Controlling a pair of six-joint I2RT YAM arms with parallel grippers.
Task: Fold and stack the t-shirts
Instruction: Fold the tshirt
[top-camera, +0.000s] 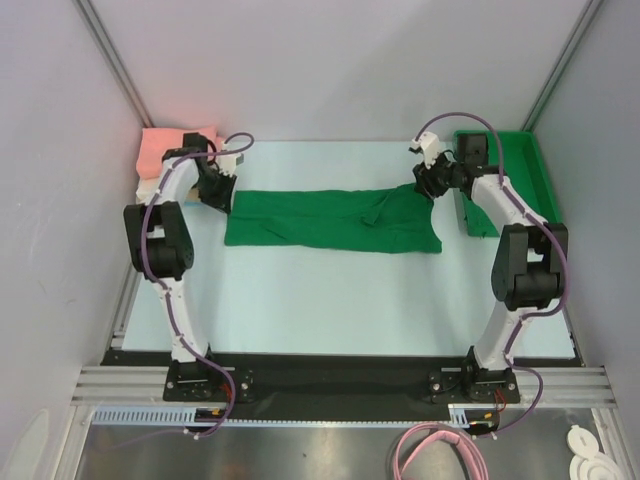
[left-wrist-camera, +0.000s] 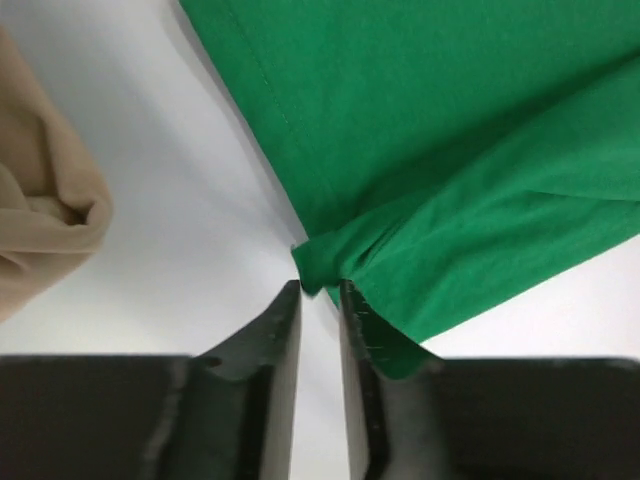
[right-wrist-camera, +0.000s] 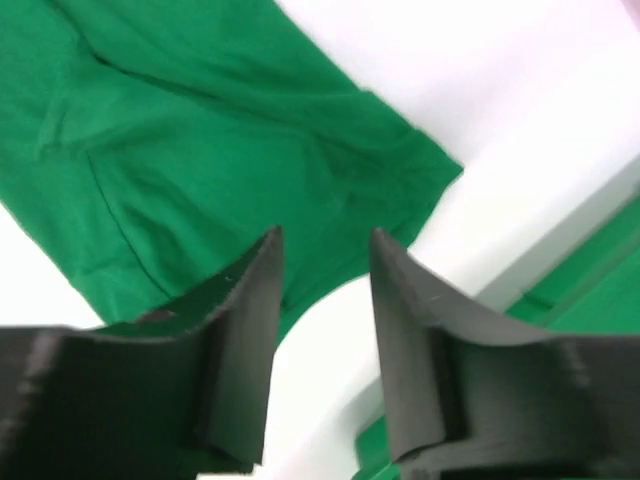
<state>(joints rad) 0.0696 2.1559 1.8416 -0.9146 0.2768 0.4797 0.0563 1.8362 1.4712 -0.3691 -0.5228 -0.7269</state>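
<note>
A dark green t-shirt (top-camera: 330, 220) lies flat as a long folded band across the middle of the table. My left gripper (top-camera: 225, 197) is at its left end. In the left wrist view the left gripper (left-wrist-camera: 320, 285) is open only by a narrow gap, and a bunched corner of the green t-shirt (left-wrist-camera: 450, 150) rests just at its fingertips. My right gripper (top-camera: 428, 188) hovers over the shirt's right end. The right gripper (right-wrist-camera: 325, 235) stands open above the edge of the green t-shirt (right-wrist-camera: 200, 150), with nothing between its fingers. A stack of folded t-shirts (top-camera: 170, 150), salmon pink on top, sits at the back left.
A rigid green plastic bin (top-camera: 505, 165) stands at the back right, just to the right of my right gripper, and the bin (right-wrist-camera: 600, 265) shows in the right wrist view. Tan folded cloth (left-wrist-camera: 50, 220) from the stack lies just left of my left gripper. Grey walls enclose the table.
</note>
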